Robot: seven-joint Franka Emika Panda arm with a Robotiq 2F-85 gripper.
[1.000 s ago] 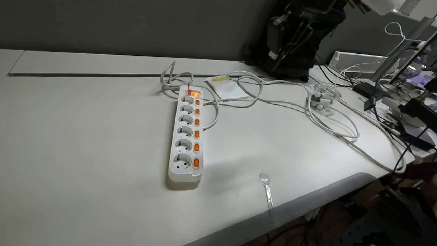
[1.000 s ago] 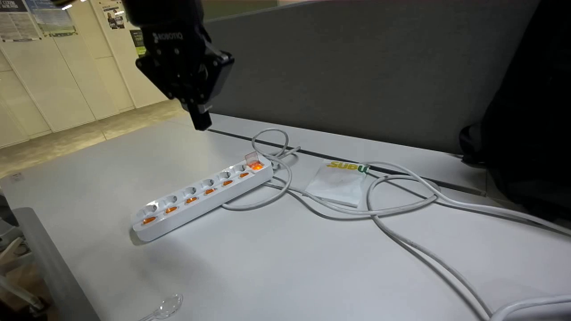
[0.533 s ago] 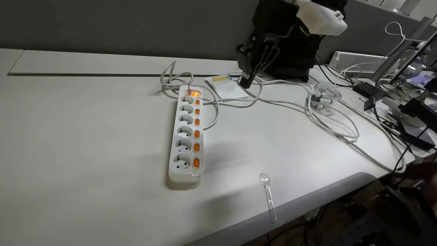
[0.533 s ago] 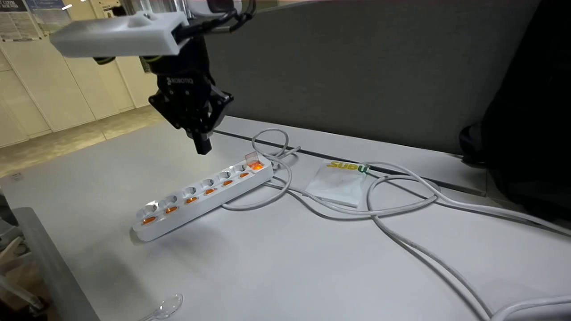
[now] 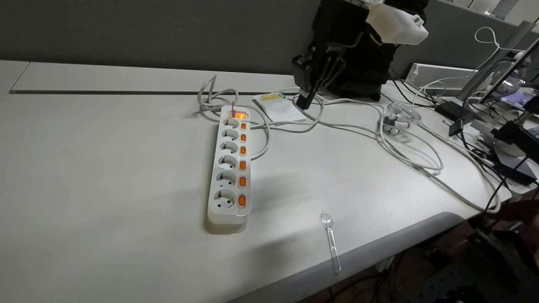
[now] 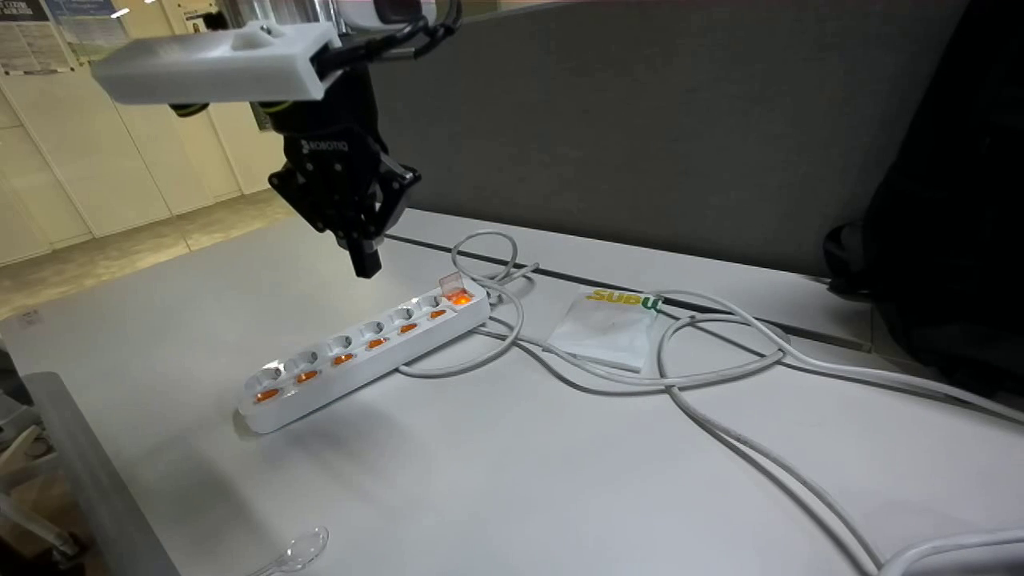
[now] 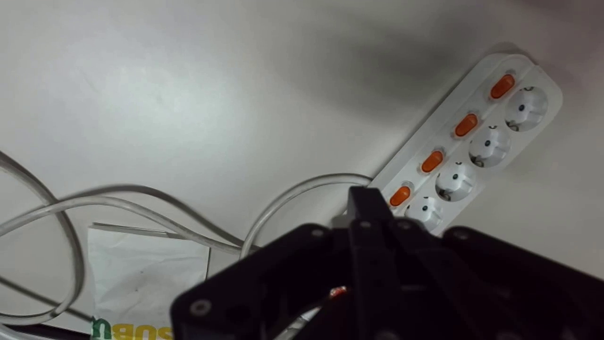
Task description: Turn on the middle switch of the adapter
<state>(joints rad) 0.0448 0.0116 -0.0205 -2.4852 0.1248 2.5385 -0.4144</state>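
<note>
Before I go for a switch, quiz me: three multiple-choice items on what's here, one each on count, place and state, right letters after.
1. How many small orange switches line the adapter?
A) four
B) eight
C) six

2. Where does the clear spoon lie?
A) at the desk's grey edge
B) on top of the adapter
C) under the adapter

3. How is the larger switch at the adapter's end?
A) unlit
B) lit
C) broken off

1 C: both exterior views show six in a row.
2 A: an exterior view shows it reaching onto that edge.
3 B: it glows orange in both exterior views.
</note>
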